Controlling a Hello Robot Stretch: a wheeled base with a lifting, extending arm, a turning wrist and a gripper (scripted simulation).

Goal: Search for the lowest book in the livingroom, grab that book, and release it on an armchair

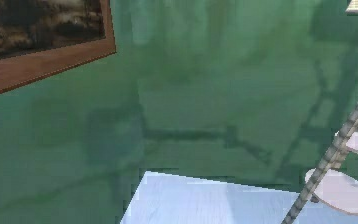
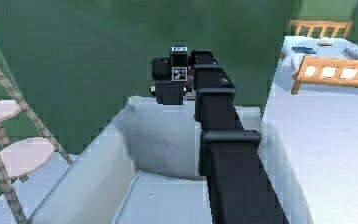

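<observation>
A framed dark painting [image 1: 42, 35] hangs on the green wall [image 1: 207, 80] at the forward view's upper left. At its right edge leans a ladder-like stand [image 1: 339, 185] with round pale shelves. At the arm side view's upper right, a wooden bed's headboard [image 2: 320, 28] and a wooden slatted rail [image 2: 332, 72] stand beside a pale flat surface [image 2: 307, 125].

In the arm side view, left of the pale blue upholstered armchair [image 2: 157, 170] stands a ladder-framed stand of round white shelves [image 2: 27, 155]; right of the armchair, a light wooden slatted bed [image 2: 332, 72]; behind it, the green wall [image 2: 77, 50].
</observation>
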